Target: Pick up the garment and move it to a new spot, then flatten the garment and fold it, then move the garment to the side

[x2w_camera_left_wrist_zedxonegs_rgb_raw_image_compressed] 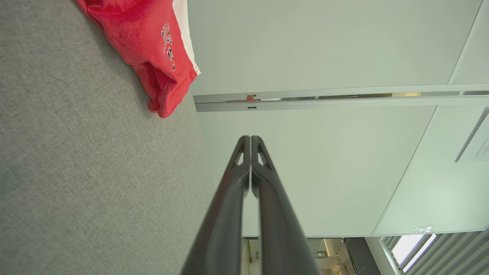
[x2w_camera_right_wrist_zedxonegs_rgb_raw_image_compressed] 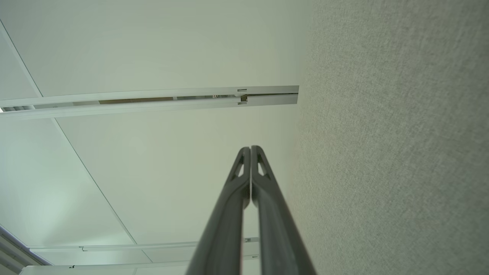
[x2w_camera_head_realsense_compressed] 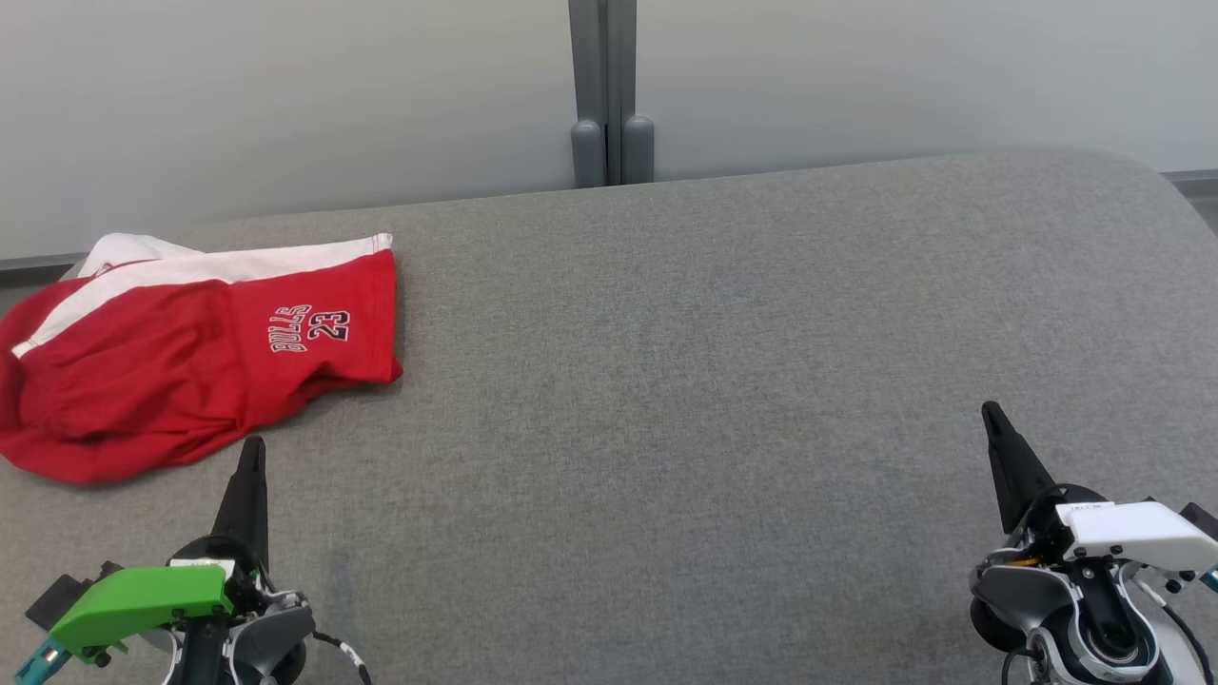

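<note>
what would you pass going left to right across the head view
red shorts → grey post at the back wall → right gripper; the left gripper falls within the shorts' width, so it is left out

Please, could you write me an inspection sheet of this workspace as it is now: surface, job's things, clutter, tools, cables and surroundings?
Surface: grey cloth-covered table, mostly bare.
Job's things: red shorts with a white band, rumpled, at the table's far left.
Clutter: nothing seen.
Tools: left tool shut, empty, near the shorts but apart from them; right tool shut, empty, over bare table.
Cables: thin cable at the left wrist and dark cable at the right wrist, both away from the shorts.
Surroundings: pale wall panels and a grey post behind the table.
</note>
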Tool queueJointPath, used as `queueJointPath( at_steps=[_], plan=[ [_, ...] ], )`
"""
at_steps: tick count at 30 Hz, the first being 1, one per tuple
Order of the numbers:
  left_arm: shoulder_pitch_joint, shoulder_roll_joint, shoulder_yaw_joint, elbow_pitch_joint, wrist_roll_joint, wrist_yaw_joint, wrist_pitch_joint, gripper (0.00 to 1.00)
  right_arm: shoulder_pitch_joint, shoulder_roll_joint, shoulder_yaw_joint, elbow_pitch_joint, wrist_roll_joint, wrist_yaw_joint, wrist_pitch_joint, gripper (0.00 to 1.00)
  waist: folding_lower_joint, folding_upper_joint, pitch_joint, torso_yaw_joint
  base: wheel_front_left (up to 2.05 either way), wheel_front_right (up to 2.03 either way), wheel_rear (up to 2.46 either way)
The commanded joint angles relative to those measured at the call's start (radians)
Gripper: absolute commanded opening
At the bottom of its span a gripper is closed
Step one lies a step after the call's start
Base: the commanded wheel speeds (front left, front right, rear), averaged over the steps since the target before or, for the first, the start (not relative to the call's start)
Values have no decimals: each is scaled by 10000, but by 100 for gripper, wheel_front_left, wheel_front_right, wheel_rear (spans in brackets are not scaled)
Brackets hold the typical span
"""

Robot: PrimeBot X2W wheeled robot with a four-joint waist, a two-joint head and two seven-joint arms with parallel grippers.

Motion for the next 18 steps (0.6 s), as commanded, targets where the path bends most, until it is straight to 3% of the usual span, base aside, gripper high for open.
queueJointPath(
  at_steps=[1,18],
  plan=[
    [-117,56,17,3,-36,-62,22,0,-69,-5,-1,-31,-33,4,16,0,0,0,0,0,0,0,0],
    [-117,57,17,1,-36,-62,22,0,-69,-5,-1,-31,-33,4,16,0,0,0,0,0,0,0,0]
  ],
)
